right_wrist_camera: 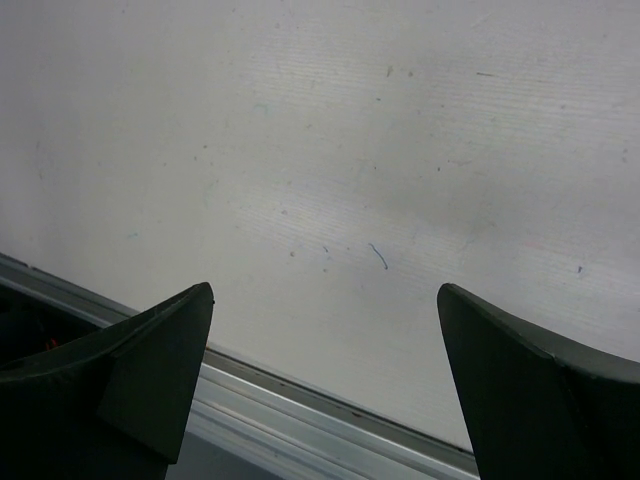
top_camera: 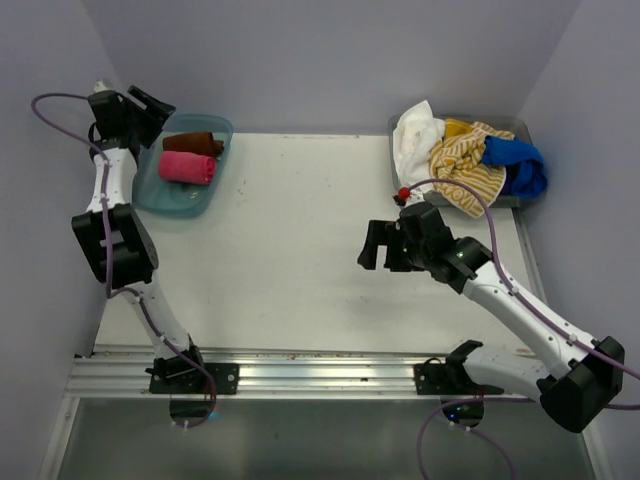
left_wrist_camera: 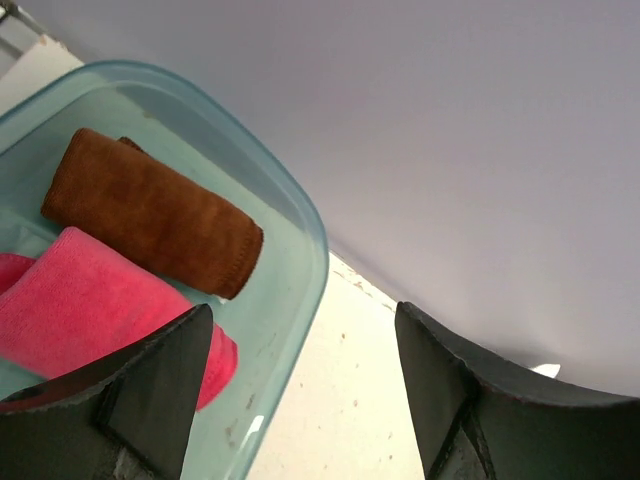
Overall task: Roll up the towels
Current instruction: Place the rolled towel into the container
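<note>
Two rolled towels lie side by side in the teal tray (top_camera: 205,195) at the back left: a rust-brown one (top_camera: 192,142) and a hot pink one (top_camera: 187,167). My left gripper (top_camera: 153,104) hovers open just behind and left of that tray, holding nothing. In the left wrist view the brown roll (left_wrist_camera: 150,215) and pink roll (left_wrist_camera: 90,310) lie inside the tray's rim (left_wrist_camera: 305,255), left of the open left gripper (left_wrist_camera: 303,310). My right gripper (top_camera: 372,247) hangs open and empty over the bare table, right of centre. Loose white (top_camera: 415,135), striped (top_camera: 465,165) and blue (top_camera: 515,165) towels are heaped at the back right.
The loose towels sit in a grey tray (top_camera: 520,125) in the back right corner. Purple-grey walls close in the table on the left, back and right. An aluminium rail (right_wrist_camera: 300,400) runs along the near edge, nearer than the right gripper (right_wrist_camera: 325,290).
</note>
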Robot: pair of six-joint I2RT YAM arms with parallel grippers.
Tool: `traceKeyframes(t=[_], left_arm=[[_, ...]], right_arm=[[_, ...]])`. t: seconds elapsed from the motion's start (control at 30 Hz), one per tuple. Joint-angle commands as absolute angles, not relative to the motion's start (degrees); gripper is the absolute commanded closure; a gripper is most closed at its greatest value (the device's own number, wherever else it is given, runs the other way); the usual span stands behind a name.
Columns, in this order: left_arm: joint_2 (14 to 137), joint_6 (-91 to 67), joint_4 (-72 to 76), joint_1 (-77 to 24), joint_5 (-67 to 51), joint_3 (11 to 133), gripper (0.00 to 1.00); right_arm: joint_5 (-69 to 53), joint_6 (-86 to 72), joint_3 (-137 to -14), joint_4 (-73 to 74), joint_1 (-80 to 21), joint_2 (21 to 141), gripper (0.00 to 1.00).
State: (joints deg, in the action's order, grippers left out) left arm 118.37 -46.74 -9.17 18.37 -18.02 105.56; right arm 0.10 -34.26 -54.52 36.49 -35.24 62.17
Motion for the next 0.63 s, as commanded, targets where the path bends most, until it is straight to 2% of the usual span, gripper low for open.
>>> traceKeyframes(t=[0.0,0.13,0.27,0.33,0.6], left_arm=[[107.61,-39.65,-15.28,18.81,-18.63,107.23,0.23],[100.48,-35.09,-18.36,17.49,-19.69,99.77,0.23],[89.67,-32.70,-17.32,16.17,-20.38,84.93,0.22],[83.60,-32.70,-13.54,14.60,-25.11,77.21,0.22],[65.16,-30.58,-16.43,0.72,-23.03,58.73,0.22]], right_arm=[[7.26,-31.39,-59.23,40.42,-35.51,61.00,0.02],[16.49,-29.89,-62.40,45.61,-35.42,62.13,0.02],[25.47,-28.83,-65.21,50.00,-35.42,63.28,0.01],[28.72,-28.39,-64.87,50.19,-35.42,63.11,0.02],[32.08,-28.65,-60.39,45.36,-35.33,59.16,0.01]])
